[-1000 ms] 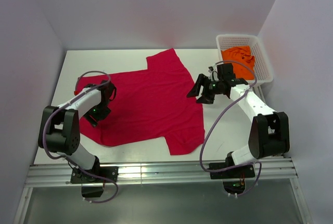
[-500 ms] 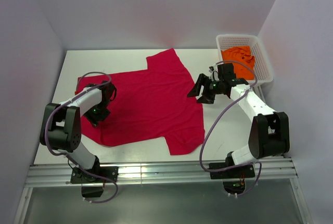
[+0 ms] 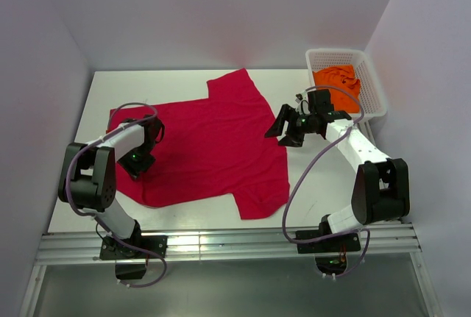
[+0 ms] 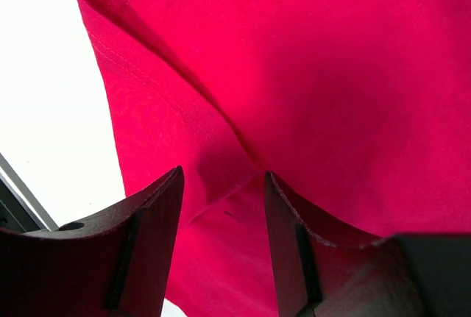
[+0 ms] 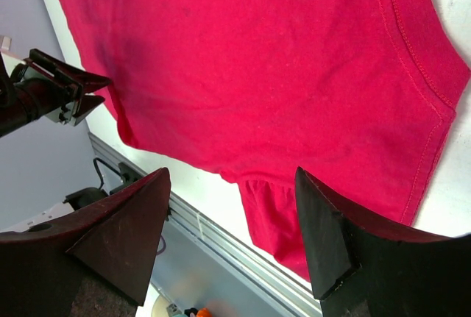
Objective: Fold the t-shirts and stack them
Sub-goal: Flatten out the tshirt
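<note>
- The red shirt [image 3: 213, 140] lies spread out flat across the middle of the desk [image 3: 324, 177], one sleeve pointing to the far edge and one to the near edge.
- The left fingers [image 3: 138, 159] are down on the shirt's left edge.
- In the left wrist view the left fingers [image 4: 158, 207] stand a moderate gap apart. A crease of the red shirt [image 4: 331, 74] runs into that gap, and a stitched hem lies against the right-hand finger. The cloth is not pinched. Bare desk [image 4: 44, 111] shows to the left.
- The right fingers [image 3: 285, 129] hang over the shirt's right edge, spread wide and holding nothing.
- In the right wrist view the right fingers [image 5: 125, 229] frame the red shirt [image 5: 257, 59] below them, apart from it, with its stitched edge and bare desk [image 5: 449, 199] to the right.
- The orange shirt [image 3: 337, 78] lies crumpled in the basket [image 3: 335, 52] at the far right corner of the desk, well apart from the red shirt.
</note>
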{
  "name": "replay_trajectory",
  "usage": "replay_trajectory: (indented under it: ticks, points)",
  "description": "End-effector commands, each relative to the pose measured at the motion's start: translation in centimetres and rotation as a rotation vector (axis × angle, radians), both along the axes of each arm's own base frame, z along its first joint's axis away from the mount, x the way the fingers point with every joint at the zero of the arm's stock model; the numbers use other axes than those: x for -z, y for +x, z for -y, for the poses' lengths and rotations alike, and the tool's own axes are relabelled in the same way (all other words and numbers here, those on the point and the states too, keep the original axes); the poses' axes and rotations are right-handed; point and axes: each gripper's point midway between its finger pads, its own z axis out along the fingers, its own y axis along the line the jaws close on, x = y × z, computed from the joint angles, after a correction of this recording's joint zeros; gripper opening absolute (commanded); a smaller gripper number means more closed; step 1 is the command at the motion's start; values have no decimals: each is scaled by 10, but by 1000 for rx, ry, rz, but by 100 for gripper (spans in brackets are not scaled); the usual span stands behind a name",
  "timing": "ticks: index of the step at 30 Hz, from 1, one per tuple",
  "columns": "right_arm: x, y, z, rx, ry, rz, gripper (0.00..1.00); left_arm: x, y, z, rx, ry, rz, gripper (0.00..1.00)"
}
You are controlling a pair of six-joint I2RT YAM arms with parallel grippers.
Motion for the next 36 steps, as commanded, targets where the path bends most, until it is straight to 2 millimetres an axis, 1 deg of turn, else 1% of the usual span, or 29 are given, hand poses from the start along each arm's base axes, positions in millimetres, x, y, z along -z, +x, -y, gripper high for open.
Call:
replay_trajectory:
  ticks: [1, 10, 14, 19, 22, 23, 25, 29, 32, 36]
  points:
    - [-7, 8, 4, 1, -1, 45, 75, 5, -1, -4, 5, 11, -19, 53]
    - [-6, 10, 3, -2, 2, 42, 75, 9, -4, -6, -1, 14, -38, 49]
    - [-4, 11, 3, -1, 3, 38, 75, 9, -4, -6, -6, 20, -39, 41]
    - [-3, 11, 2, -2, 4, 36, 75, 7, -5, -8, -17, 30, -40, 41]
    - [-3, 12, 2, -3, 7, 32, 75, 6, -5, -8, -20, 32, -43, 37]
    - [-2, 12, 2, -3, 7, 29, 75, 6, -5, -9, -21, 35, -41, 33]
    - [-2, 12, 2, -3, 7, 29, 75, 5, -5, -10, -25, 36, -39, 29]
    - [-1, 13, 1, -5, 10, 27, 75, 3, -7, -11, -33, 41, -36, 13]
    - [-1, 13, 1, -6, 13, 26, 75, 0, -8, -13, -42, 47, -31, 10]
    - [0, 13, 0, -6, 16, 22, 75, -4, -14, -17, -56, 61, -34, 9]
